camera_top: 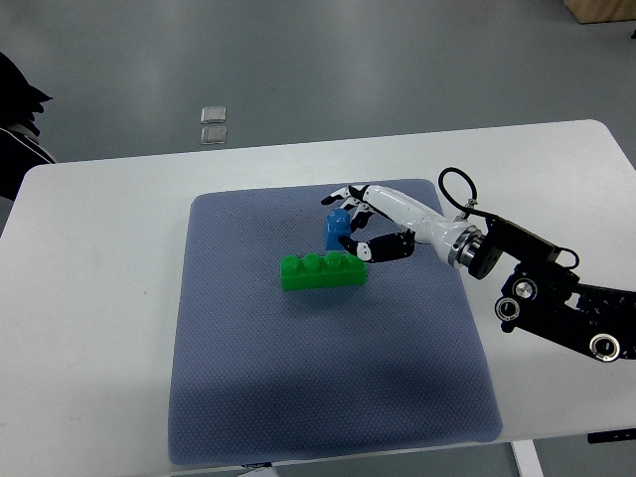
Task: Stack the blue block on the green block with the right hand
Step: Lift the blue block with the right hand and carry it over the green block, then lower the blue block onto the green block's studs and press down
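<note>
A long green block [321,271] lies on the blue-grey mat [298,378] near its middle. A small blue block [338,227] is just behind the green block's right end, held in my right hand [348,221]. The hand's fingers [343,198] and thumb curl around the blue block. The right arm [517,273] comes in from the right edge. I cannot tell whether the blue block touches the mat or the green block. The left hand is out of view.
The mat lies on a white table [89,328]. Two small clear squares [213,123] lie on the floor beyond the table's far edge. A dark object [15,109] shows at the left edge.
</note>
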`<state>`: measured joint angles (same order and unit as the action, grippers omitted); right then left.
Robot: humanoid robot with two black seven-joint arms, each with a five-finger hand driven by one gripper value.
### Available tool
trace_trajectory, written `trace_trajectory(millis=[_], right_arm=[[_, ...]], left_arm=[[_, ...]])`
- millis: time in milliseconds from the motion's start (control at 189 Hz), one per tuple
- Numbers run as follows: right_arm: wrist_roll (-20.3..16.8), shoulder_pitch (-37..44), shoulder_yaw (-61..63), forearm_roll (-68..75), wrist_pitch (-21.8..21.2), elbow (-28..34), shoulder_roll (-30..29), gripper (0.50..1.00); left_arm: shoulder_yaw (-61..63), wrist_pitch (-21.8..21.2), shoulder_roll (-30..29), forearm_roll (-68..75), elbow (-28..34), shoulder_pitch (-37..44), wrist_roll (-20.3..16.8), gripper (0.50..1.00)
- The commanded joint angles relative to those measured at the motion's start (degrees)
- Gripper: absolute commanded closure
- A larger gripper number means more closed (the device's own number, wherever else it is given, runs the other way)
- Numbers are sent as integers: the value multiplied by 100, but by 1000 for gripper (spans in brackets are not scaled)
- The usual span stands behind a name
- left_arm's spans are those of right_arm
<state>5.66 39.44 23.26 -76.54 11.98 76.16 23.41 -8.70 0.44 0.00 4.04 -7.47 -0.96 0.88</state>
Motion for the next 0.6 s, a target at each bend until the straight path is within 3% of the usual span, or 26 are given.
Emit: trace_trajectory(millis=[0,593], right_arm=[[-21,-24,-14,-19,41,-40,-38,983],[-30,-183,-76,-125,112,-136,-205,985]], left_arm=[[0,0,0,0,0,0,0,500],[0,0,0,0,0,0,0,500]])
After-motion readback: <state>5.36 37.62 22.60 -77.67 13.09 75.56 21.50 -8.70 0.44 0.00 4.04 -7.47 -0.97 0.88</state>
